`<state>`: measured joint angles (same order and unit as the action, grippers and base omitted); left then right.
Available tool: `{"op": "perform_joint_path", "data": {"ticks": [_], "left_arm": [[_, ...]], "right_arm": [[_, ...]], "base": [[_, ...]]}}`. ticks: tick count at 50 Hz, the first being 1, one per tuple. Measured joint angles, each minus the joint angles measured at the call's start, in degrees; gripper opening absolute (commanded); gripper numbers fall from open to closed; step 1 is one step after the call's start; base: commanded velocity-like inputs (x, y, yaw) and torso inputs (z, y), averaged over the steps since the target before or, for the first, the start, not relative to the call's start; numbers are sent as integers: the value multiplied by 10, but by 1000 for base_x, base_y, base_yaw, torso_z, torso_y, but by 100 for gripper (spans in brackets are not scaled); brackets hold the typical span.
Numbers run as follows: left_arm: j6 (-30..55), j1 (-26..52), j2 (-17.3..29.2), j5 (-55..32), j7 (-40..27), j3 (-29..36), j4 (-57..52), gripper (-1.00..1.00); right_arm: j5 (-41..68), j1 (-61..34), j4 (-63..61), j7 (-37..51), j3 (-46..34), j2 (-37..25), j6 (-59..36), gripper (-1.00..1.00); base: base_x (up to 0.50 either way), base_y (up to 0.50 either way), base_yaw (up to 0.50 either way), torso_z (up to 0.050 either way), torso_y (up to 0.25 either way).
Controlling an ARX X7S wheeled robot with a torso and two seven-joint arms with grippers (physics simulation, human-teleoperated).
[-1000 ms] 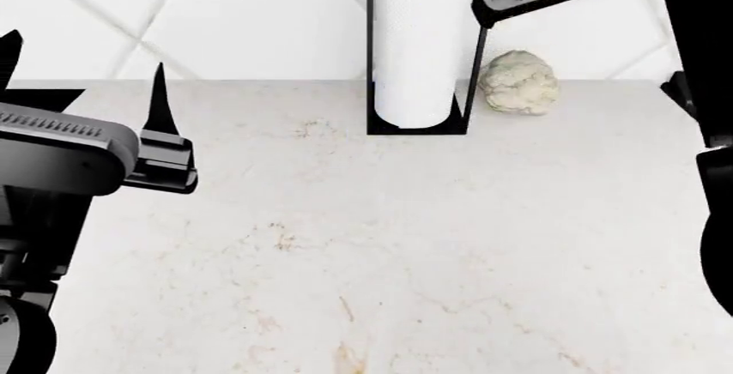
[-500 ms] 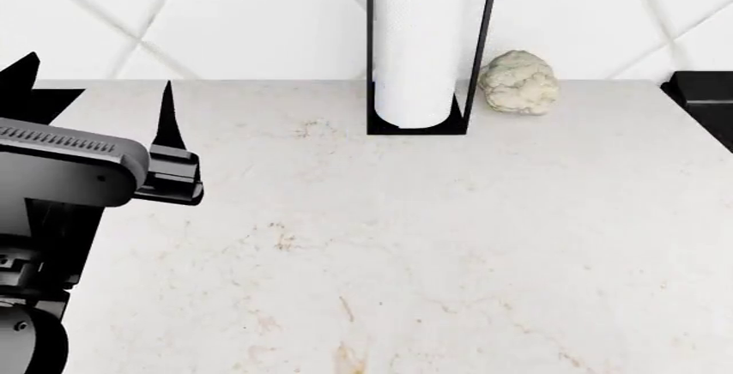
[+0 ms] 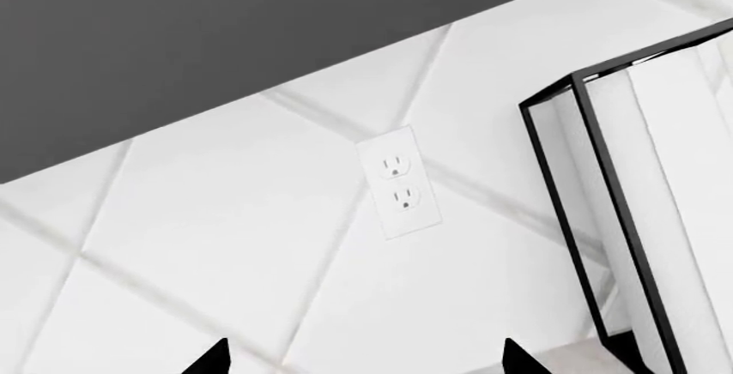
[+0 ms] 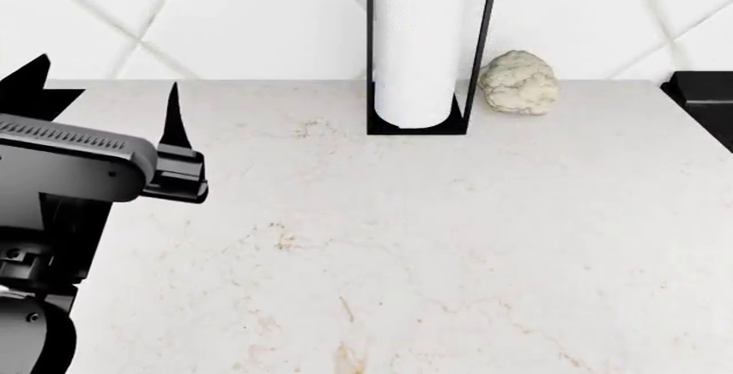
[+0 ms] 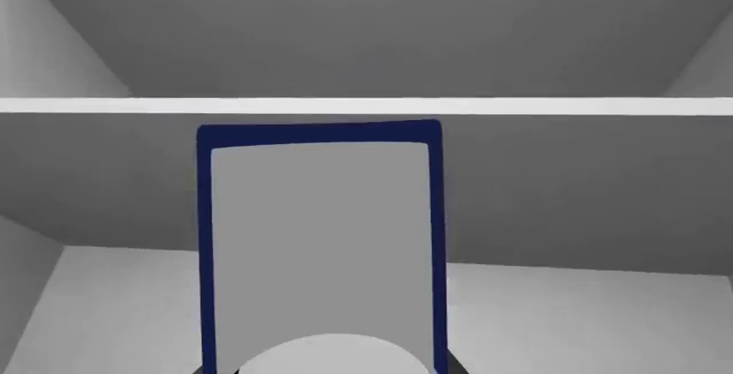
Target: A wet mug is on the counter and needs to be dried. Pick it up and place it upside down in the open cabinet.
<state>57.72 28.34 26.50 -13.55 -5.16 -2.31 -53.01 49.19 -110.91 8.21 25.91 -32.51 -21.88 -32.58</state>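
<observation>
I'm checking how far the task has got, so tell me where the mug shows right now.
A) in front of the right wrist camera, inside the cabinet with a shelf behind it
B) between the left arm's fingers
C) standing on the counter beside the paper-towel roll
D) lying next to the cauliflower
A: the right wrist view shows the mug close up against the grey cabinet interior and its shelf; the head view's counter has no mug.

A white paper-towel roll (image 4: pixel 420 44) stands upright in a black frame (image 4: pixel 479 48) against the white diagonal-tiled backsplash (image 4: pixel 229 18), a pale cauliflower head (image 4: pixel 519 83) just beside it, and a white wall outlet (image 3: pixel 399 182) sits on the tiles.
</observation>
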Motion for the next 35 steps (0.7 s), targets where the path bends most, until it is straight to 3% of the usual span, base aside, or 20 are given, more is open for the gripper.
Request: {"op": "perform_joint_path", "data": {"ticks": [35], "left_arm": [[-20,-11,-1,-5,-6,3,13,100]], "right_arm": [[-102,-133,402,-142,-47,133,114,-100]], "base": [[0,0,0,0,0]]}}
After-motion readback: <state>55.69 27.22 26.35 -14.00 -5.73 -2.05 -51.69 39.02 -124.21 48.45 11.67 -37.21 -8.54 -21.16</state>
